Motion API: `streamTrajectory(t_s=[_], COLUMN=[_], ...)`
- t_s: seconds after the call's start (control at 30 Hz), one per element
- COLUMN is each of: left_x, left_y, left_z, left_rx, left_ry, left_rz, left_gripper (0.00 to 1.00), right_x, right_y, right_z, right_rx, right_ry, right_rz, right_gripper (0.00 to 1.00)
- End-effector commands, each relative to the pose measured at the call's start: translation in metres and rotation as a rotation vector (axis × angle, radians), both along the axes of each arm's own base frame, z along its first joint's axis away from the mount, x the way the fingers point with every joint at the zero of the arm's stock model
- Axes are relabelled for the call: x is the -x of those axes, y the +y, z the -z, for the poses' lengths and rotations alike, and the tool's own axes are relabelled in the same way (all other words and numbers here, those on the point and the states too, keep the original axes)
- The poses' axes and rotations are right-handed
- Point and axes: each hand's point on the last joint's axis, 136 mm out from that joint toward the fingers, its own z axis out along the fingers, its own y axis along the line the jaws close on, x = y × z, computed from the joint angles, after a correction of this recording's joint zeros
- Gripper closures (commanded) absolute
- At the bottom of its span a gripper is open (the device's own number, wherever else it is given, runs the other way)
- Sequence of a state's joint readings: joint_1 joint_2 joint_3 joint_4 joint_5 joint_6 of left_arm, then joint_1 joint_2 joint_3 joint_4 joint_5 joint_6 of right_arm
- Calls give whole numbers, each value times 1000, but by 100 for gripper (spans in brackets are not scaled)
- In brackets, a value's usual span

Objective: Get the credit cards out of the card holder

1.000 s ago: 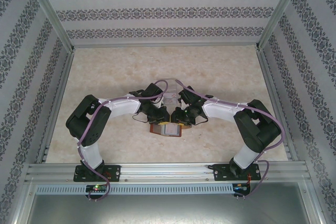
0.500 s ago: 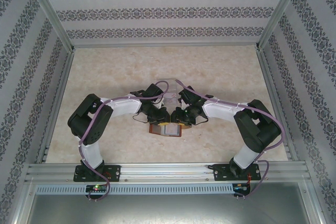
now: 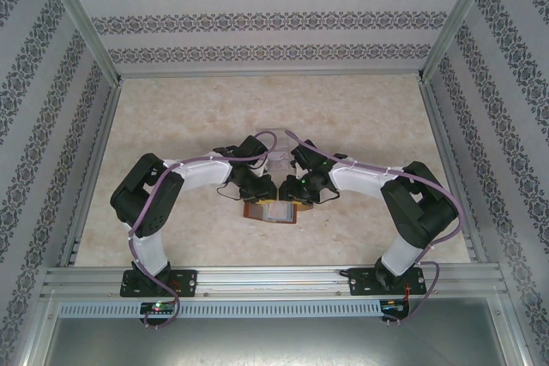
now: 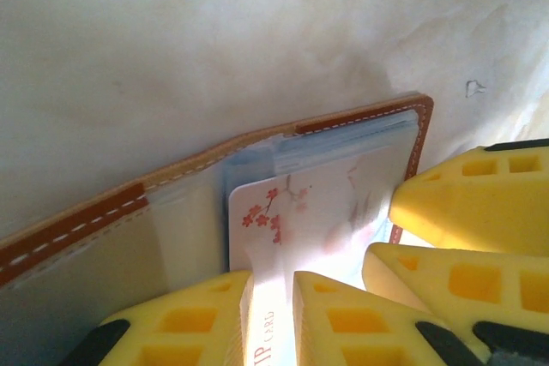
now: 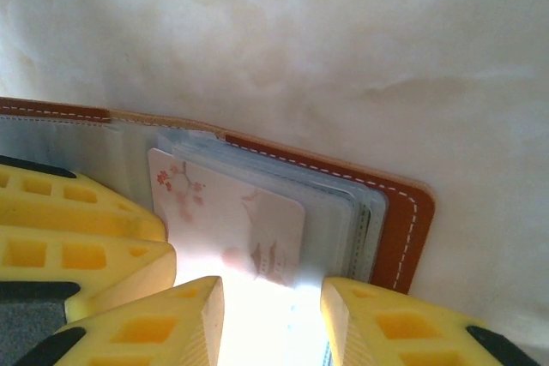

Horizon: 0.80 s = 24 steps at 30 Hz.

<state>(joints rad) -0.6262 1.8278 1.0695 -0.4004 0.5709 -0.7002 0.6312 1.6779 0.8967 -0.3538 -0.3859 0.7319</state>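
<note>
The holder (image 3: 273, 211) lay open on the table (image 3: 343, 117) just ahead of the arm bases, with the left claw (image 3: 257, 189) and right claw (image 3: 292, 190) crowded over it from either side. From above, the claws hid only the far part of the holder. The wrist views gave the detail: a pale card (image 4: 317, 212) printed with red blossoms sat partly out of a clear sleeve, with the holder's stitched brown rim behind it. The left claw (image 4: 274, 297) stood a narrow slit apart with the card's face showing through the slit, so it seemed to clamp nothing. The right claw (image 5: 273, 293) was spread wider over the card's (image 5: 232, 220) near edge, which was lost in glare. The card looked thin, light, stiff and slick, and the holder (image 5: 403, 212) soft and prone to slide. One claw should probably pin the leather while the other nips the card's exposed edge.
</note>
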Motion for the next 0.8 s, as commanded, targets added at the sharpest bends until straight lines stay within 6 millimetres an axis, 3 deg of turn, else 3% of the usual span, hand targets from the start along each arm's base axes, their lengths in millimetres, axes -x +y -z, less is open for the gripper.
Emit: streamTrajectory(t_s=[0.0, 0.23, 0.43, 0.6, 0.77], left_x=[-2, -10, -15, -16, -16], left_y=[17, 13, 14, 10, 10], left_z=[-5, -25, -27, -23, -18], left_rx=[-78, -39, 29, 83, 97], left_ry=[-27, -77, -73, -48, -37], left_rz=[-11, -32, -72, -88, -91], left_gripper=[78, 72, 71, 71, 69], right_x=[10, 9, 1, -3, 0], right_y=[-32, -29, -19, 4, 20], right_z=[25, 17, -15, -37, -27], right_rx=[168, 149, 83, -52, -100], right_ry=[45, 33, -31, -48, -2], right_rz=[17, 16, 31, 37, 6], right_gripper=[61, 61, 61, 63, 63])
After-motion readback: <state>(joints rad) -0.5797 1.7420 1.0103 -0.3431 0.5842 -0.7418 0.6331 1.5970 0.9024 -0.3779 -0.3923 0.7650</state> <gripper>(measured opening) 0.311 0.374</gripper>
